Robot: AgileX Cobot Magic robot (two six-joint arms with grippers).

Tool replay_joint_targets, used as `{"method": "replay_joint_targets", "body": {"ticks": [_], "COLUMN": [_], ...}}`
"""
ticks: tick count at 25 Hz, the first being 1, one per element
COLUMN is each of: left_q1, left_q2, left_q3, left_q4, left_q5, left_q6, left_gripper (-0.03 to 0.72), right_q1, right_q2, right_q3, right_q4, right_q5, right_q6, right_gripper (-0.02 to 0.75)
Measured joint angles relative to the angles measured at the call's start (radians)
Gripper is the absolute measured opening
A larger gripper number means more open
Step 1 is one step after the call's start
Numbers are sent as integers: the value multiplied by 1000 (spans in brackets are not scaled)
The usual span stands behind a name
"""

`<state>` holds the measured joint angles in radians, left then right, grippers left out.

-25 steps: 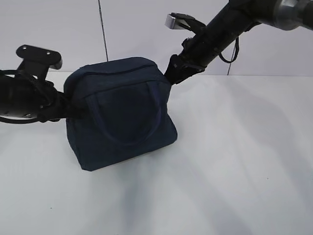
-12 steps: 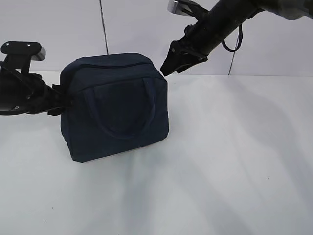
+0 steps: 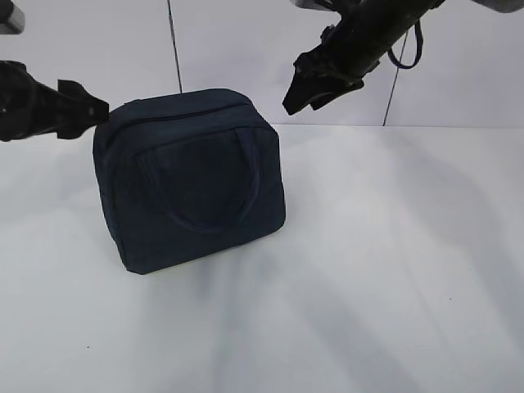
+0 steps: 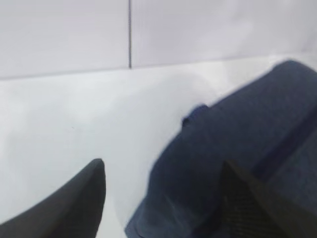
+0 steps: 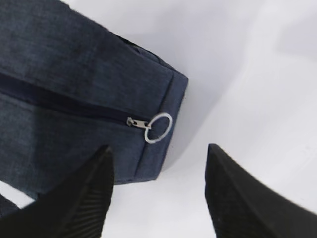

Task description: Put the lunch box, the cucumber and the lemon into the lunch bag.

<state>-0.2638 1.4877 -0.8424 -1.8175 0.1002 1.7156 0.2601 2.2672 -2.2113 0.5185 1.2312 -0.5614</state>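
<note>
The dark navy lunch bag (image 3: 192,184) stands upright on the white table with its zipper shut. My left gripper (image 3: 97,109) hovers at the bag's upper left corner. In the left wrist view the gripper (image 4: 163,166) is open, with the lunch bag (image 4: 242,144) lying below and beyond the fingers. My right gripper (image 3: 296,97) hangs above the bag's upper right corner, apart from it. In the right wrist view it (image 5: 158,148) is open over the bag's end (image 5: 64,64), where the silver ring pull (image 5: 158,127) lies flat. The lunch box, the cucumber and the lemon are out of view.
White table (image 3: 393,270) stretches to the right of the bag and in front of it. A white wall with a dark vertical seam (image 3: 173,49) stands close behind the bag.
My left gripper has opened, let go of the bag's left side and risen. The right arm has lifted up and away. The bag has settled upright, slightly further left.
</note>
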Motion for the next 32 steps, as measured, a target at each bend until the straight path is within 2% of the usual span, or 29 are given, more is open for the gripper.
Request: {"method": "replay_joint_targets", "body": {"ticks": [3,10,20,25,32], "left_q1": [0,0,0,0,-13], "left_q2": [-57,-124,-166,-166,-167], "left_q3": [0,0,0,0,31], "left_q4": [0,0,0,0,0], "left_q5": [-34,-38,-43,-46,-42], "left_q6": [-8,-23,-35,-52,-52], "left_gripper": [508,508,508,508,508], "right_q1": [0,0,0,0,0], "right_q2": [-43,-146,-297,-412,-634], "right_q3": [0,0,28,270,724], "right_q4": [-66,-112,-111,-74,33], "right_q5": [4,11,3,-98,-421], "right_q6": [47,112,139,111,-63], "right_gripper": [463,463,463,463,462]}}
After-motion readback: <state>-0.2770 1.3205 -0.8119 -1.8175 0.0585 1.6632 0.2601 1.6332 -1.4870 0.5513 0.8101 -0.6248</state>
